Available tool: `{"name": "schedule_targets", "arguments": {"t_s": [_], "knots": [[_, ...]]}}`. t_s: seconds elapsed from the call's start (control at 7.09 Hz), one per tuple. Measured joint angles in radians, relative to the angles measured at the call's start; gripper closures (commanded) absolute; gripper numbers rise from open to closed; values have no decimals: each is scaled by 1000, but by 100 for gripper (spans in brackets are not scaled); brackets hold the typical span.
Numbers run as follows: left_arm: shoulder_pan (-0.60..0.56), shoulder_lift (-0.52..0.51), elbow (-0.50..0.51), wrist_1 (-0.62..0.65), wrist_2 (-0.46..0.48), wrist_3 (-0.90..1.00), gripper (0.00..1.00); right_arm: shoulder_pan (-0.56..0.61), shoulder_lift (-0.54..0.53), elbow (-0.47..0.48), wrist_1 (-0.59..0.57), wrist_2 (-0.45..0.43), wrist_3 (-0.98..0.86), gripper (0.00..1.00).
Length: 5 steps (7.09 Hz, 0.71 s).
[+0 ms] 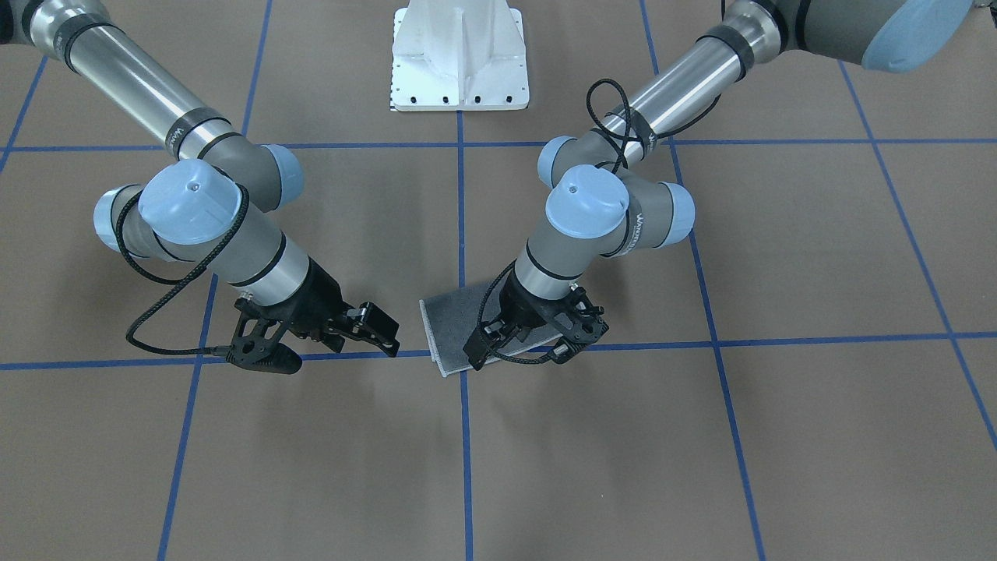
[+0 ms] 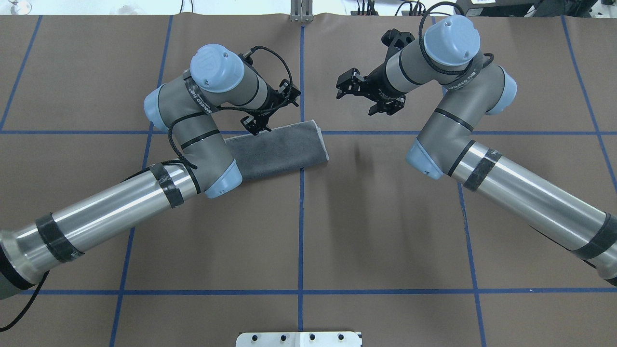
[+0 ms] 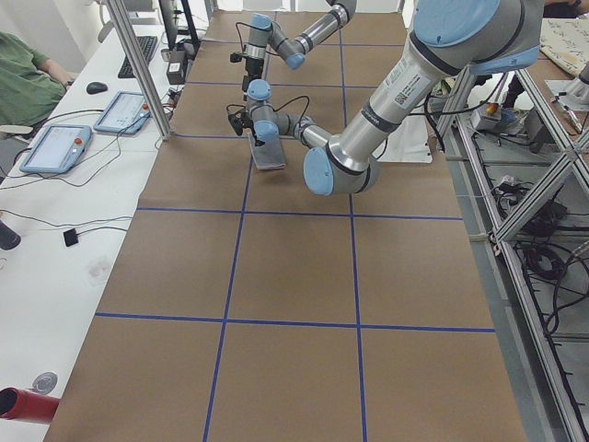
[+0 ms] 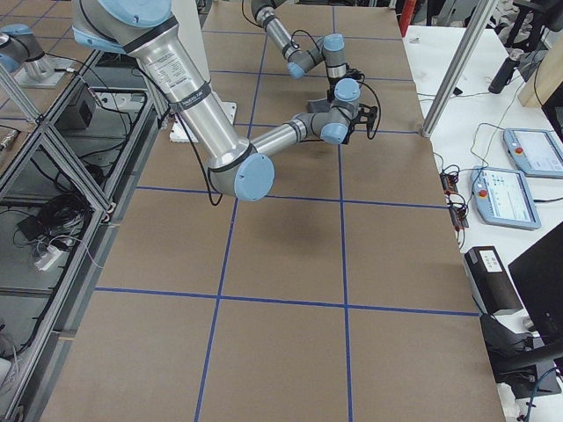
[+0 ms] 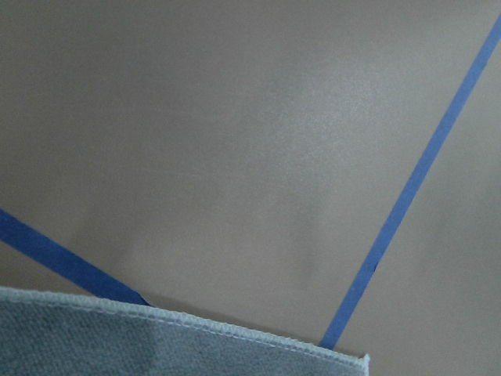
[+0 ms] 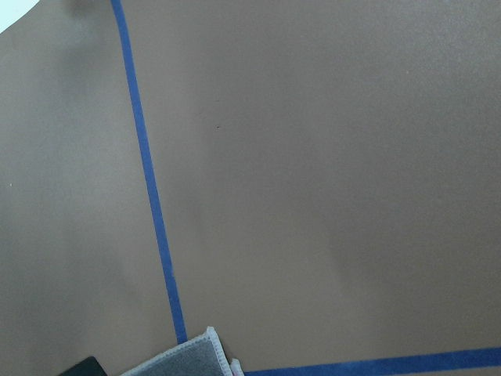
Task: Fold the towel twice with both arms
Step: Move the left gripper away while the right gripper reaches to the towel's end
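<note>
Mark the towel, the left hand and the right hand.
towel (image 2: 282, 149): overhead view, middle of its grey face.
left hand (image 2: 273, 110): overhead view, between its fingertips.
right hand (image 2: 356, 100): overhead view, between its fingertips.

Towel, folded strip, grey face up, lying flat

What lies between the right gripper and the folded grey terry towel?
Nothing: bare brown table paper and a blue tape line, per the front-facing view.
</note>
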Motion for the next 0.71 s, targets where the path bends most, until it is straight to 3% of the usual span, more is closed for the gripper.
{"name": "schedule_targets", "arguments": {"t_s": [0.28, 0.71], "knots": [[-45, 2, -2, 1, -30, 35, 0, -47, 2, 3, -4, -7, 32, 2], [-85, 7, -8, 2, -95, 50, 0, -149, 34, 5, -76, -93, 31, 4]]}}
